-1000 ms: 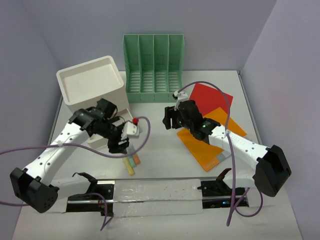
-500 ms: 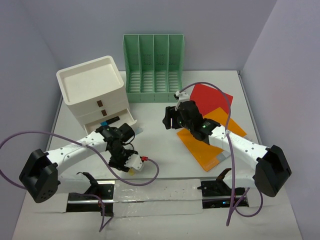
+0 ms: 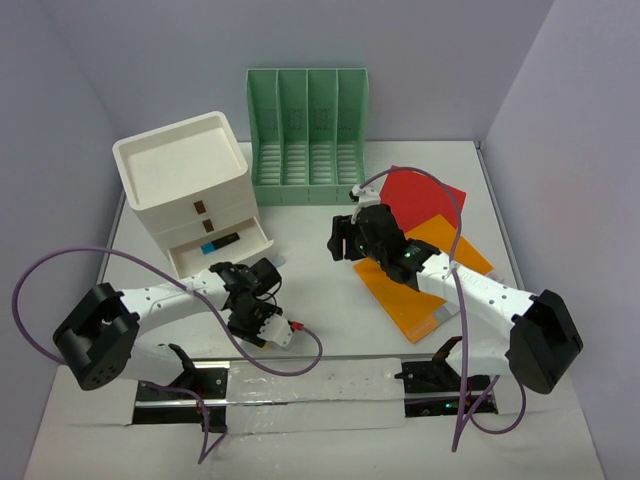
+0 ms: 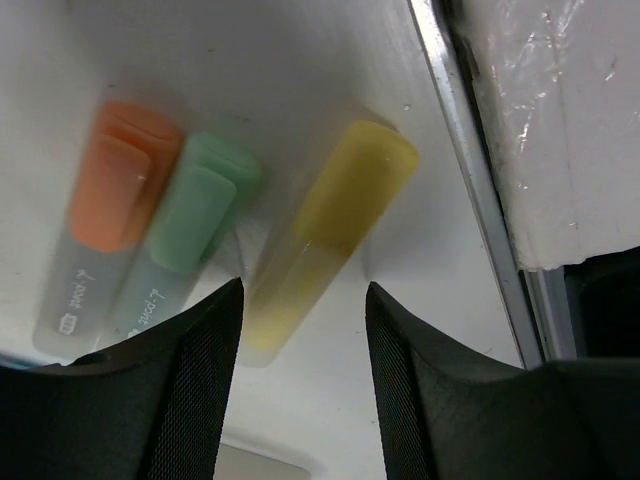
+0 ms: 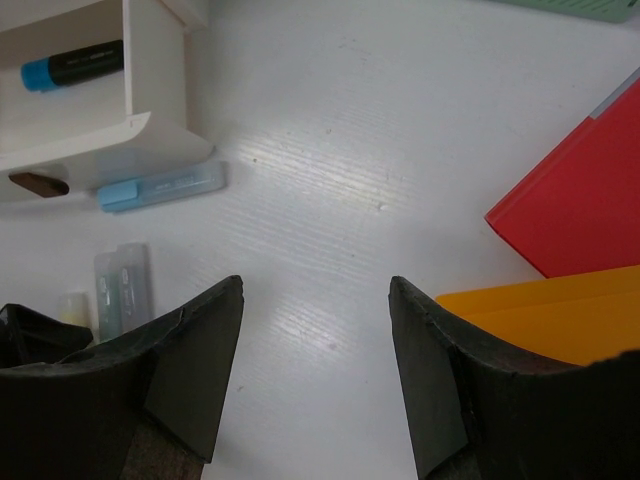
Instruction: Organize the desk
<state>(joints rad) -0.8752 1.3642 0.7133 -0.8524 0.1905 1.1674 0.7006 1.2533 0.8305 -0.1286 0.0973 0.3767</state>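
Your left gripper (image 4: 303,292) hangs low over the near part of the desk (image 3: 310,265), jaws apart, with the clear end of a yellow highlighter (image 4: 345,205) between them; a gap shows on the right finger's side, so nothing is clamped. Just beside it lie a green highlighter (image 4: 190,215) and an orange highlighter (image 4: 115,190), side by side. Your right gripper (image 5: 315,287) hovers above bare desk near the middle, its jaws spread with nothing between them. The desk runs under both arms and bears a white drawer box (image 3: 185,170) at the far left, its lowest drawer pulled out with a black marker (image 3: 220,243) inside, a green file holder (image 3: 308,135) at the back, and a red folder (image 3: 425,195) and an orange folder (image 3: 415,295) at the right.
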